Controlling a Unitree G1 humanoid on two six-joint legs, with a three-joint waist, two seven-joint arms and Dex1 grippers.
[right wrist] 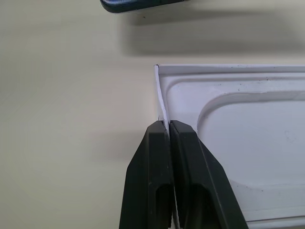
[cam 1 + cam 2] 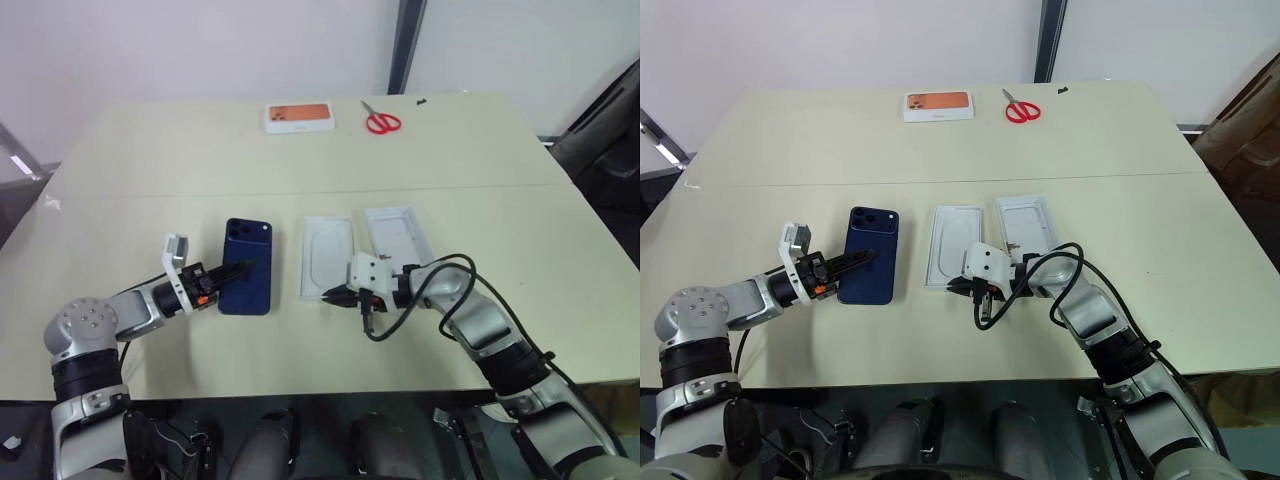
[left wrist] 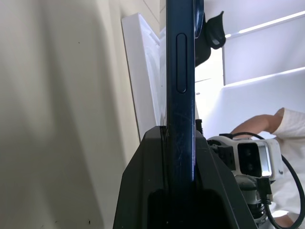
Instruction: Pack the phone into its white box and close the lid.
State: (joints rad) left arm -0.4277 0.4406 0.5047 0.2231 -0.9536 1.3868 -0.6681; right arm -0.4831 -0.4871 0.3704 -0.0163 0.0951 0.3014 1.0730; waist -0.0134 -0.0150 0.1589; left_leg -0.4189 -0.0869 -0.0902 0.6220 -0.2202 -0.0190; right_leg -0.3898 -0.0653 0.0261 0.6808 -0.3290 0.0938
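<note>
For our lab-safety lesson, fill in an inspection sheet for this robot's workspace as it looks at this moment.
Surface: beige table, seam across.
Job's things: phone back up; two white box parts side by side, left part, right part; tray or lid unclear.
Clutter: orange-print box, red scissors at far edge.
Grippers: left gripper shut on phone; right gripper shut on left part's wall.
Cables: black cable looping off right wrist.
Surroundings: white wall; person's sleeve.
</note>
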